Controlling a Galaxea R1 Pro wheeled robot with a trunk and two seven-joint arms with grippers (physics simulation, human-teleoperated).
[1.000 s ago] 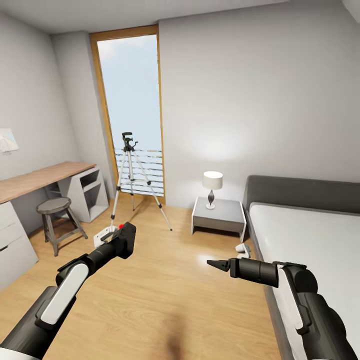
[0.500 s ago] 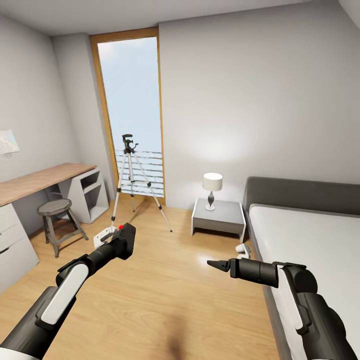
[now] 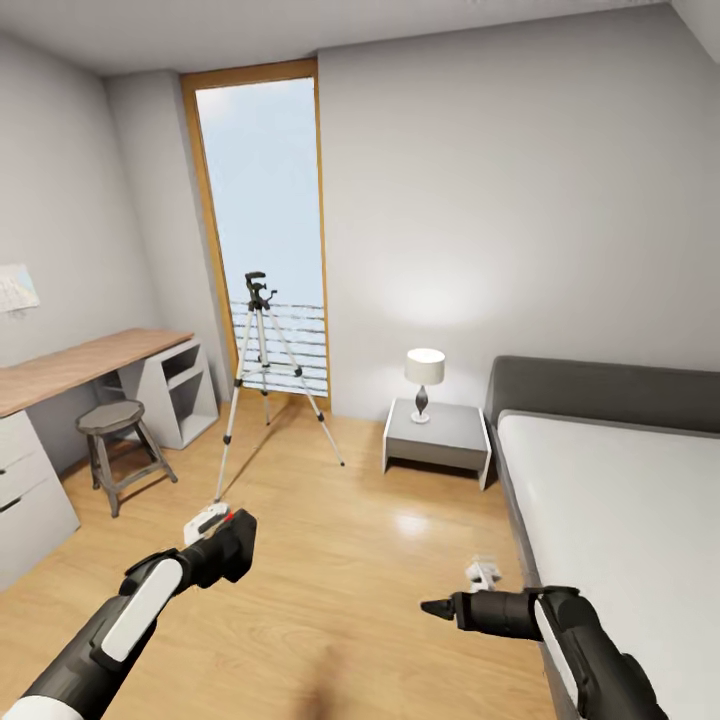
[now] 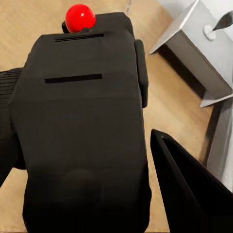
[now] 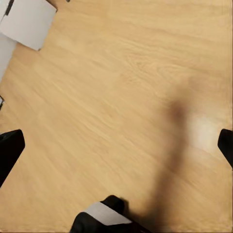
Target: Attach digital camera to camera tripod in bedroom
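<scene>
Gripping digital camera (image 3: 232, 545): left tool (image 3: 238, 548).

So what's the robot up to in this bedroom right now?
It is carrying the digital camera, the black body with a red dot on top, clamped in its left gripper. The camera tripod stands on its own across the wood floor, in front of the tall window, with nothing mounted on its head yet. The right gripper is empty, held out over the floor beside the bed. So the camera is in hand but not yet attached.
</scene>
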